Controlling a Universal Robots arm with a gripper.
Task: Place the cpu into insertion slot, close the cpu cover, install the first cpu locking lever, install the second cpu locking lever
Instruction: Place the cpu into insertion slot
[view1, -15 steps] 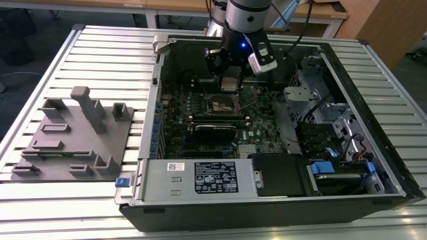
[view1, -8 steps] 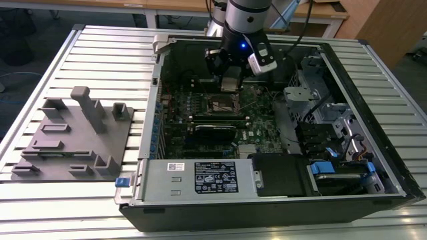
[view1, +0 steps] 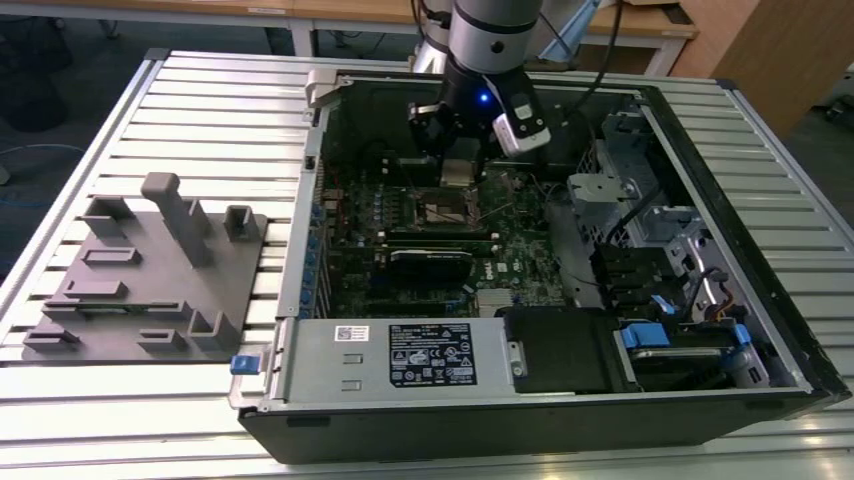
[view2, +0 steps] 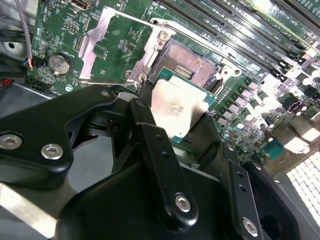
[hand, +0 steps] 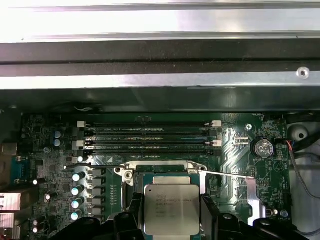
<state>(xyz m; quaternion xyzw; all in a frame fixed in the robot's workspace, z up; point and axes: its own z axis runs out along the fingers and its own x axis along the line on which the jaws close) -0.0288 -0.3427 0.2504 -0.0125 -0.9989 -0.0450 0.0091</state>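
The arm's black hand (view1: 458, 165) reaches down into an open black computer case (view1: 534, 430) lying on its side on a ribbed aluminium tabletop (view1: 200, 110). Its two matte black fingers (view2: 150, 137) are closed on the cpu (view2: 177, 107) — a small flat square chip with a dull silver top — pinching it by opposite edges. In the second wrist view the chip hangs over the near edge of the insertion slot (view2: 192, 65), a square socket with a dark, finely pinned centre and a silver rim; whether the two touch I cannot tell. The cpu cover (view2: 90, 47), a thin silver frame plate with a large square window, lies swung open beside the socket, with the green motherboard (view2: 55, 30) showing through it. Long narrow black memory slots (hand: 150, 137) run just beyond the socket, and a round silver coin battery (view2: 61, 63) sits near the cover. On the exterior view's left a grey moulded fixture (view1: 134, 290) rests on the slats — close beside the case.
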